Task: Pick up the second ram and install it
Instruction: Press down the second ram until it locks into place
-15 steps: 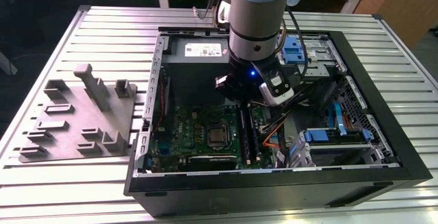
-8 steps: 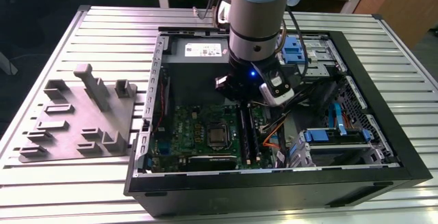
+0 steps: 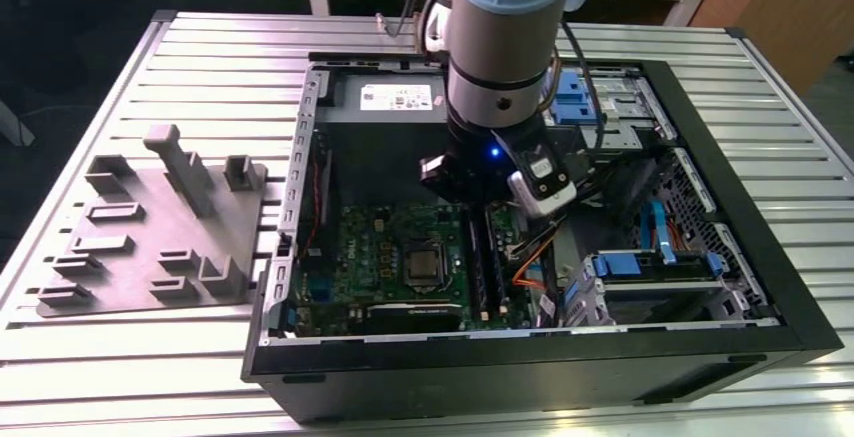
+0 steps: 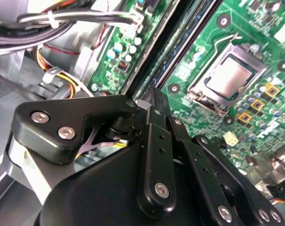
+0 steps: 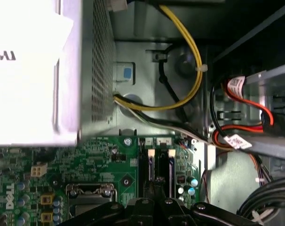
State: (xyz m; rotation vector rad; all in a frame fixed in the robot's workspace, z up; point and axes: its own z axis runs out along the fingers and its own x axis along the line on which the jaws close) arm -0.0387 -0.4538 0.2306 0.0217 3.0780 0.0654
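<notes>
Pressing: I judge the step in hand is seating the stick, so I'd push straight down along the slot line, evenly and without twist, and keep clear of the white end clips (image 5: 150,153).
Gripper: my gripper (image 4: 154,96) hangs low inside the computer case, at the far end of the memory slots.
Fingers: my fingers (image 4: 157,132) are pressed together to a narrow tip with no gap showing. Nothing is pinched between them that I can see. I cannot tell whether the tip bears on the stick's top edge or hovers just above it.
Second ram: I take it to be the thin blue-green stick (image 5: 151,168) standing in the slot straight ahead of my tip. How fully it is seated is not clear.
Neighbour: another stick (image 5: 171,168) stands in the slot just beside it.
Motherboard: the green board (image 3: 360,247) carries the slots, with the processor socket (image 4: 227,77) near them on one side.
Cables: a yellow cable (image 5: 192,66) loops well beyond the far slot ends.
Computer case: it lies open (image 3: 801,302) on the ribbed table (image 3: 134,367).
Grey tray: the parts tray (image 3: 147,227) sits by the table's edge at the exterior view's left.
</notes>
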